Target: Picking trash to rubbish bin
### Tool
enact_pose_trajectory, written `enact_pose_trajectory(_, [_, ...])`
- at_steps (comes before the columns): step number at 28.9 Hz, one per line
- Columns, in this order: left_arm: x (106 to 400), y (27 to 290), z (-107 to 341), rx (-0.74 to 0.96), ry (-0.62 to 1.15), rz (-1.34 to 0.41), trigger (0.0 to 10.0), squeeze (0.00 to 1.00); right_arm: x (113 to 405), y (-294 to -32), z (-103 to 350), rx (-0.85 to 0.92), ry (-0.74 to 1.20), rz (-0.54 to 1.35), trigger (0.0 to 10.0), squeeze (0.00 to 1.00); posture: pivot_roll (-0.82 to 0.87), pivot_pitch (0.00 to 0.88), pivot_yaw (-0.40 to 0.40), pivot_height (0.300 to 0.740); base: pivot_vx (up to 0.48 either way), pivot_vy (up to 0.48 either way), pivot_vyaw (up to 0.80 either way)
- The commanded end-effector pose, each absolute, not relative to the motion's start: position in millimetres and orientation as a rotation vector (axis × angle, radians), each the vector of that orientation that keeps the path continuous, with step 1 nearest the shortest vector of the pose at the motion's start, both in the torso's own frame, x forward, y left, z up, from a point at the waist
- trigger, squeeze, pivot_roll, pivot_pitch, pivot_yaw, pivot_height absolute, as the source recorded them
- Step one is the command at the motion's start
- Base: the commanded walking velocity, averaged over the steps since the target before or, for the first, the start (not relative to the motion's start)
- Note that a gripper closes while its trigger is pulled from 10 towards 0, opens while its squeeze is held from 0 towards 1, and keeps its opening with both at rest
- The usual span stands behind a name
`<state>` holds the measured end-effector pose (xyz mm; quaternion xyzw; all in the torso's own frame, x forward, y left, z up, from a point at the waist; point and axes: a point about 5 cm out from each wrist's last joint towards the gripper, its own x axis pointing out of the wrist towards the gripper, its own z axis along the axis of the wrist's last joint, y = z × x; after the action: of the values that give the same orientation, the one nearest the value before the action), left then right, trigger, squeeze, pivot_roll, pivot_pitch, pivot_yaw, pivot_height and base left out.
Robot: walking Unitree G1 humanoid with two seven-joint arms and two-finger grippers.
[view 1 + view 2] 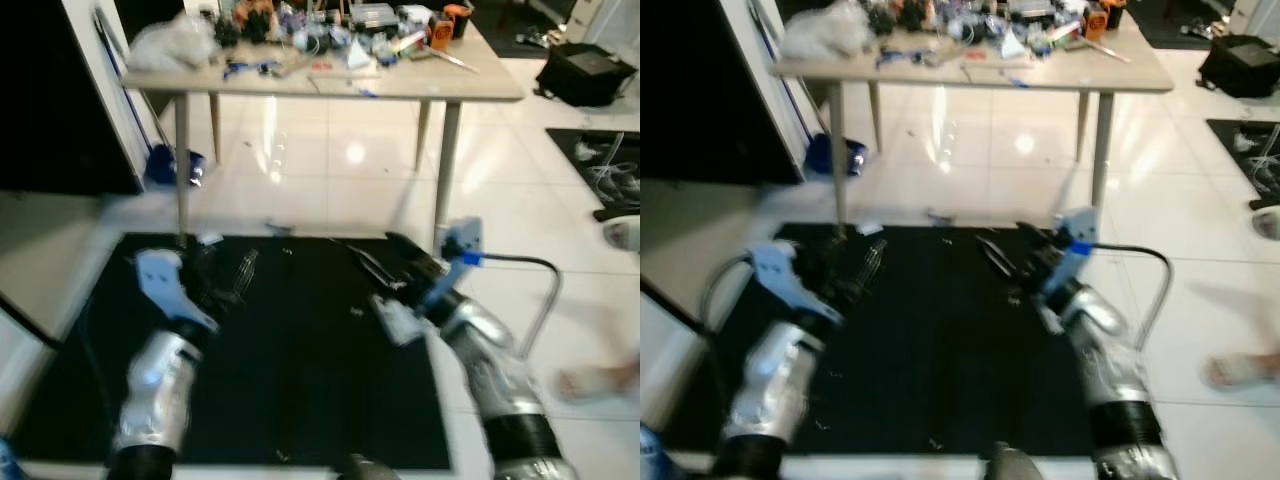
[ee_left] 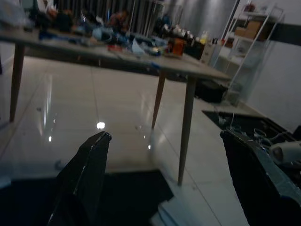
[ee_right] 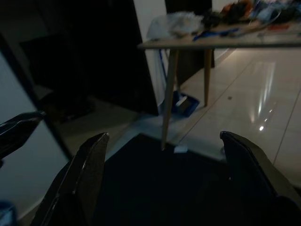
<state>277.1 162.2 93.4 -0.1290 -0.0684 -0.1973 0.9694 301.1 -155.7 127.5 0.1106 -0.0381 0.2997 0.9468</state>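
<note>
Black mat (image 1: pixel 290 380) covers the floor (image 1: pixel 330 180) just in front of the robot, and everything else is placed against it here. Both silver arms reach out over the mat. The left gripper (image 1: pixel 215 272) hangs above the mat's far-left part, and the left wrist view shows its 2 fingers (image 2: pixel 84 179) spread wide with nothing between them. The right gripper (image 1: pixel 395 262) is above the mat's far-right part; its jaws also stand wide apart and empty, as the right wrist view shows with its fingers (image 3: pixel 80 179) far from each other.

Small pale scraps (image 1: pixel 208 239) lie at the mat's far edge, near a desk leg; the blur leaves it unclear what they are. More tiny flecks dot the mat's surface.

Beyond the mat stands a light wooden desk (image 1: pixel 440 82) on slim legs, its top crowded with clutter, including a white plastic bag (image 1: pixel 175 42) at its left end and an orange item (image 1: pixel 440 30) toward its right. A blue object (image 1: pixel 175 165) sits on the glossy tiles beyond the mat's far-left corner, beside a dark cabinet (image 1: pixel 50 100). To the mat's right, on the tiles, a blurred foot in a sandal (image 1: pixel 600 380) is in view. A black bag (image 1: pixel 585 75) lies on the floor beyond the desk's right end.
</note>
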Motion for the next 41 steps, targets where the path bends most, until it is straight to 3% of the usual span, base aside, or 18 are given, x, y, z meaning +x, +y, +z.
enact_pose_trajectory(1, [274.6,166.6,87.2,-0.263,-0.12,-0.383,10.0,0.0,300.0,-153.1,122.8,0.24,-0.05,0.611,10.0,0.0,0.0,0.0,-0.006,0.74,0.48,0.0,-0.78])
enact_pose_trajectory(5, [275.3,168.1,88.7,-0.262,-0.131,-0.383,10.0,0.0,300.6,-153.4,123.1,0.242,-0.048,0.605,10.0,0.0,-0.01,0.0,-0.006,0.74,0.48,0.0,-0.8])
enact_pose_trajectory(41, [276.6,157.1,126.1,-0.227,-0.211,-0.426,10.0,0.0,302.3,-154.5,124.6,0.223,-0.061,0.605,10.0,0.0,-0.01,0.0,-0.01,0.74,0.48,0.0,0.0])
